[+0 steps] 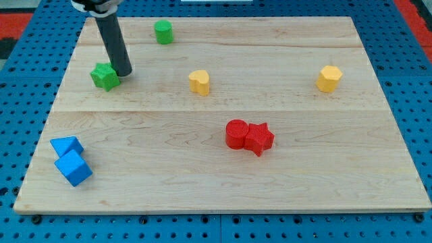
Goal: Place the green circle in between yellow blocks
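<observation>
The green circle [163, 32] stands near the view's top left on the wooden board [223, 182]. One yellow block [199, 82] sits left of the middle and a yellow hexagon [329, 78] sits at the right. My tip [123, 71] rests at the upper left, touching or almost touching the right side of a green star-shaped block [104, 76]. The tip is below and left of the green circle and well apart from it.
A red circle [236, 133] and a red star-shaped block [259, 138] touch each other below the middle. Two blue blocks [67, 146] [73, 168] lie together at the bottom left corner. A blue pegboard [412, 81] surrounds the board.
</observation>
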